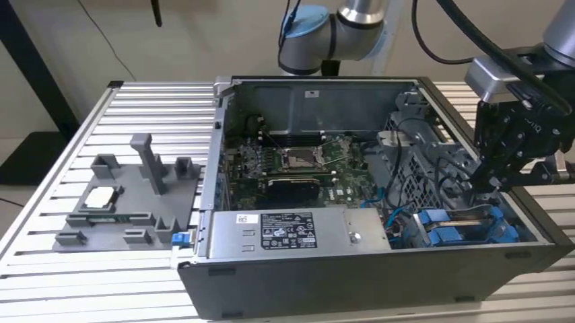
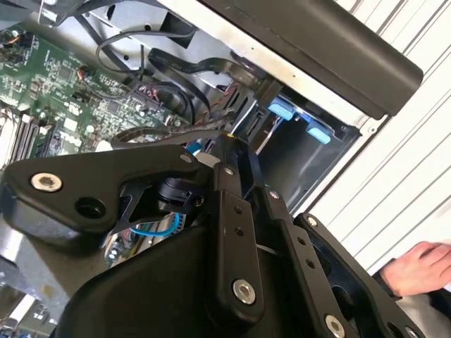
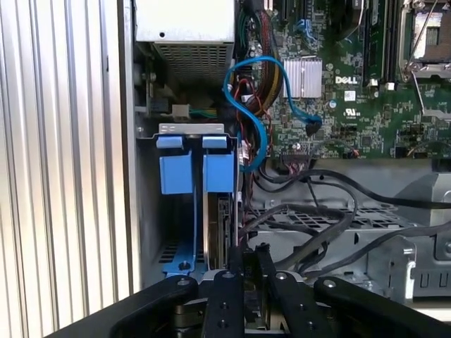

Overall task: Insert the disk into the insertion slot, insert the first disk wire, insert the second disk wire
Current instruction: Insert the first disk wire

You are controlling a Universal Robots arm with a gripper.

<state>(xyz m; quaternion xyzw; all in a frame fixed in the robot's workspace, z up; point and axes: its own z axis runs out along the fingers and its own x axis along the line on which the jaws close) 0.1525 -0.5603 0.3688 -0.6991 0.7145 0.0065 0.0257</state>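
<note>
Where the open computer case (image 1: 359, 282) lies on its side on the ribbed aluminium table (image 1: 54, 269), the black gripper (image 1: 494, 180) hangs inside the corner at the exterior view's right, over the drive bays. Materials: dark grey sheet steel for the case; a green, densely populated motherboard (image 1: 297, 161); a pale grey power supply box (image 1: 287, 232) with white stickers; matt grey moulded plastic for the fixture tray (image 1: 126, 202). The tray's upright posts stand apart from the case at the exterior view's left.

The first wrist view looks along the bays. The disk (image 3: 219, 190) sits edge-on inside the insertion slot (image 3: 149, 225), a narrow rectangular bay of dark grey metal. Its bright blue plastic frame is smooth, with squared handle tabs at the open end. A second blue frame (image 3: 176, 172) stands just beside it. A thin blue cable (image 3: 262, 141) loops from the motherboard toward the bays, among thicker black cables (image 3: 366, 186). The gripper (image 3: 248, 255) is close by the disk's near end, its fingers drawn together. Whether anything lies pinched between them I cannot tell.

The second wrist view gives the other side: the gripper (image 2: 229, 141) with its bolted black linkage bars, a flat black ribbon (image 2: 155, 134) arching toward the fingertips, two blue tabs (image 2: 282, 110) at the mouth of the bay, and a person's hand (image 2: 423, 267) over the slatted table outside the case.
</note>
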